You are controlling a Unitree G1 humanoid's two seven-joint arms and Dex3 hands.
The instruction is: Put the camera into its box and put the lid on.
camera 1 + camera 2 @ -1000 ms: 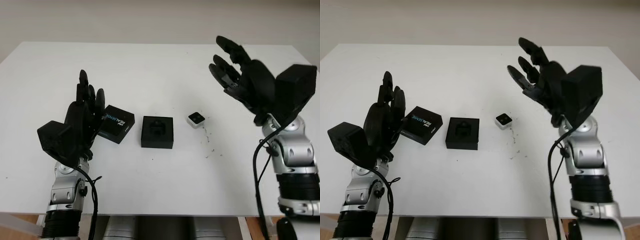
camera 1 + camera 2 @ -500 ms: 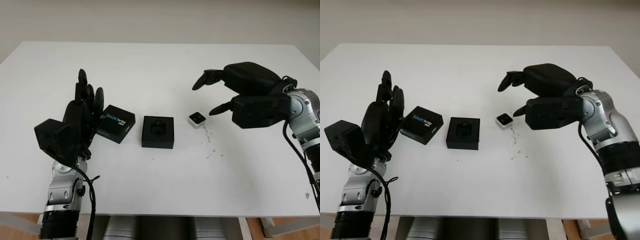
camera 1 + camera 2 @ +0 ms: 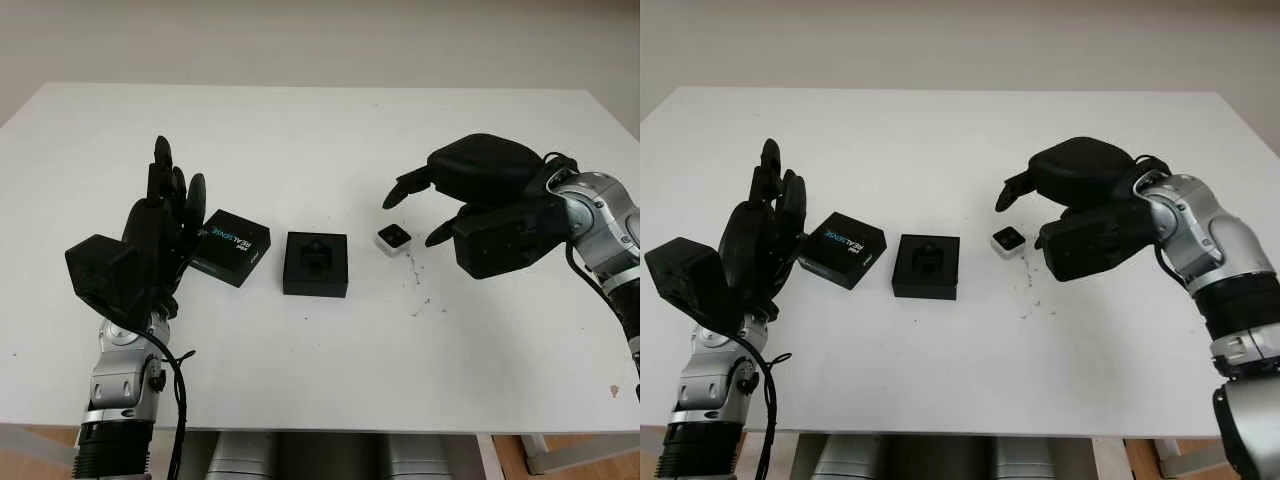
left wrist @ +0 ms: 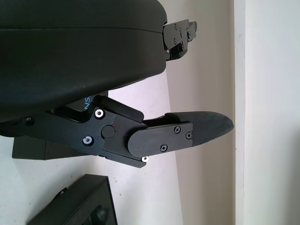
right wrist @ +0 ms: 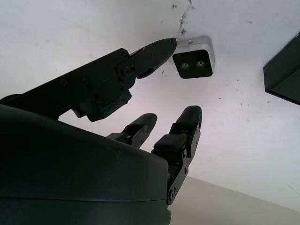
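Note:
The small silver camera [image 3: 393, 239] with a dark face lies on the white table [image 3: 300, 370], right of centre. My right hand [image 3: 411, 220] hovers open just over it, one fingertip [image 5: 161, 47] close to the camera [image 5: 193, 63] edge and the others farther from it; nothing is grasped. The open black box [image 3: 316, 264] sits left of the camera, and its corner [image 5: 286, 70] is in the right wrist view. Its black printed lid [image 3: 231, 247] lies flat further left. My left hand [image 3: 165, 205] is held upright and open beside the lid's left edge.
Dark specks [image 3: 420, 290] mark the table just right of and in front of the camera. The table's front edge [image 3: 320, 431] runs near my arms. A wall rises behind the far edge.
My right hand swung down from a raised, fingers-up pose to hover over the camera, then shifted slightly lower and nearer. The left hand, box, lid and camera stayed put.

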